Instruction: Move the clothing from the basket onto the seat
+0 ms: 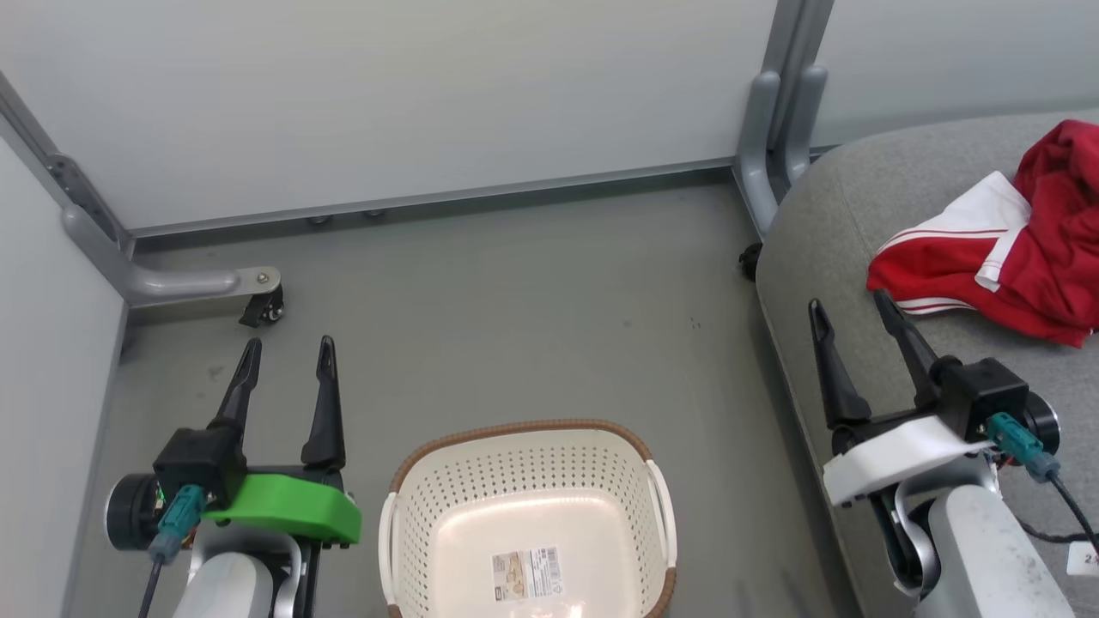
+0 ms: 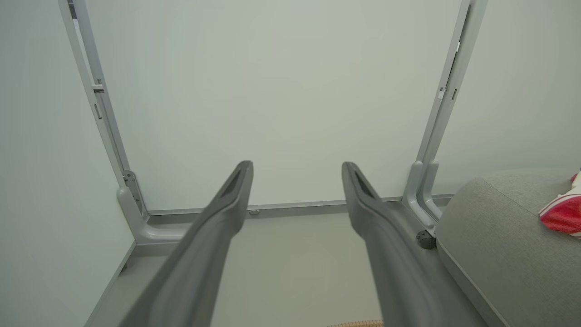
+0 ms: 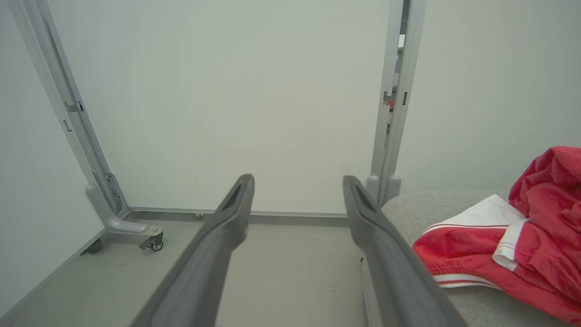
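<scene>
The red and white clothing (image 1: 1013, 253) lies crumpled on the light-grey seat (image 1: 867, 215) at the right; it shows too in the right wrist view (image 3: 504, 254) and at the edge of the left wrist view (image 2: 563, 211). The cream basket (image 1: 528, 515) stands on the floor at bottom centre, with just a barcode label (image 1: 526, 572) on its bottom. My left gripper (image 1: 288, 356) is open to the basket's left, holding nothing. My right gripper (image 1: 850, 309) is open over the seat's near edge, just short of the clothing, holding nothing.
Pale partition walls (image 1: 429, 94) close off the back and left. Their grey metal feet (image 1: 185, 281) and a caster (image 1: 262, 307) stand on the grey floor (image 1: 515, 309). Another post foot (image 1: 773, 129) stands beside the seat's corner.
</scene>
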